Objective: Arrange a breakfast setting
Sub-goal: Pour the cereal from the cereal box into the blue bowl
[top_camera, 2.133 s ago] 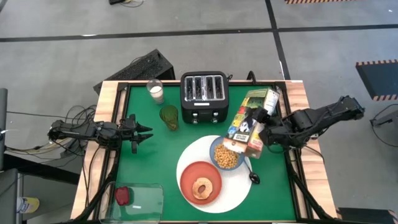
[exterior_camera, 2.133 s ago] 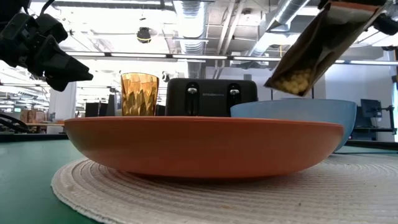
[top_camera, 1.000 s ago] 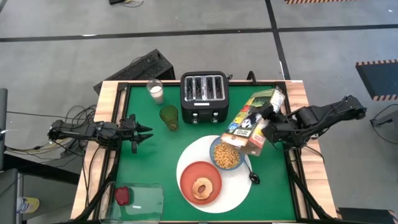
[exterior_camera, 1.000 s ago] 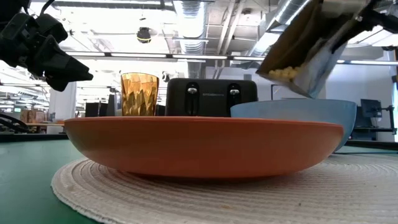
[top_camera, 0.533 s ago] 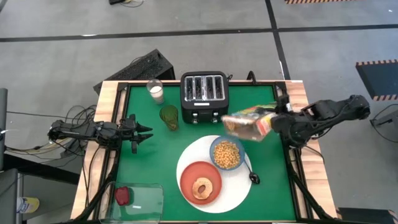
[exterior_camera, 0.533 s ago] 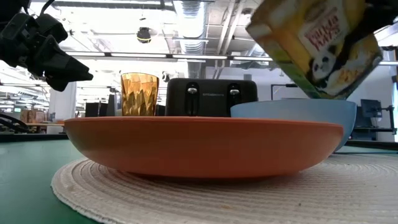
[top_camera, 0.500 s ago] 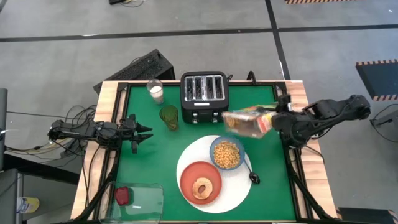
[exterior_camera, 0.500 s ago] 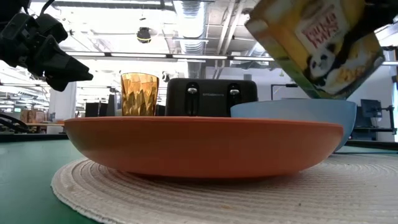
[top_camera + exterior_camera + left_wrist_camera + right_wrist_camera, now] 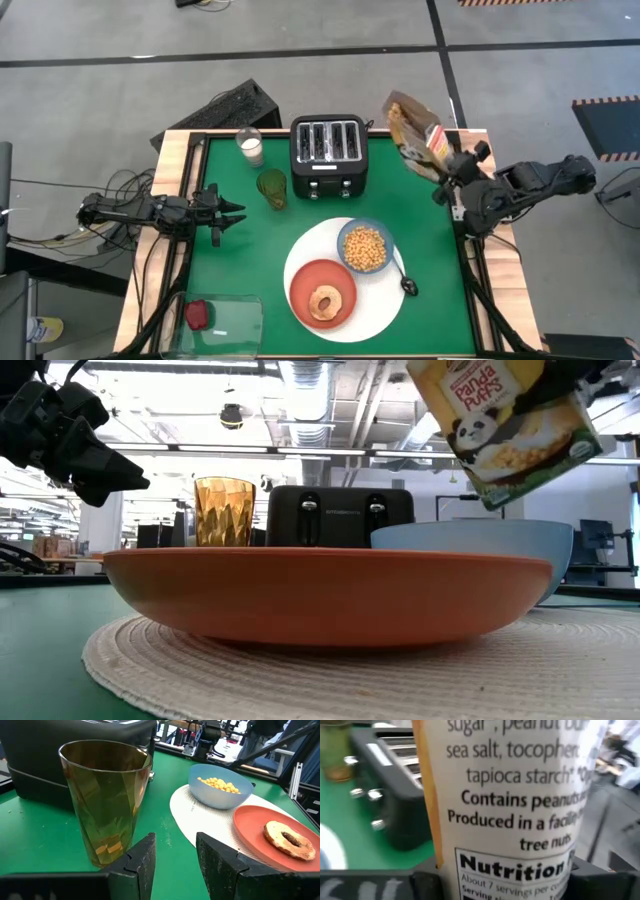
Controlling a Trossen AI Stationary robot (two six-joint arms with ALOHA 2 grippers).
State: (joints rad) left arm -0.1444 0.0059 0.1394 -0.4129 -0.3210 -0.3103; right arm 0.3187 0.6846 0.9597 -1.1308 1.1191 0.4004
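Note:
My right gripper [image 9: 447, 168] is shut on a cereal box [image 9: 412, 130], held in the air over the table's far right corner; the box also shows in the low view [image 9: 510, 420]. The blue bowl [image 9: 364, 247] of yellow cereal [image 9: 365, 245], the orange-red plate [image 9: 322, 292] with the bagel [image 9: 324, 302] and the dark spoon [image 9: 405, 280] lie on the large white round placemat [image 9: 385, 300]. My left gripper [image 9: 235, 212] is open and empty at the table's left edge, pointing at an amber glass [image 9: 105, 800]. My right gripper pinches the cereal box between its two fingers [image 9: 427, 882], one on each broad face, the narrow printed side panel [image 9: 520, 820] facing the wrist. The fingers come level from the table's right side. The box is lifted clear, nearly upright, tilted a little.
A black toaster [image 9: 328, 155] stands at the far middle, a glass of milk [image 9: 250, 147] and the amber glass [image 9: 271, 187] to its left. A clear container [image 9: 228, 325] with the dark red food piece [image 9: 197, 314] sits at the near left corner.
My right gripper has drawn back from over the blue bowl toward the table's far right corner and turned the cereal box from tipped, mouth down over the bowl, to nearly upright. The bowl holds the cereal.

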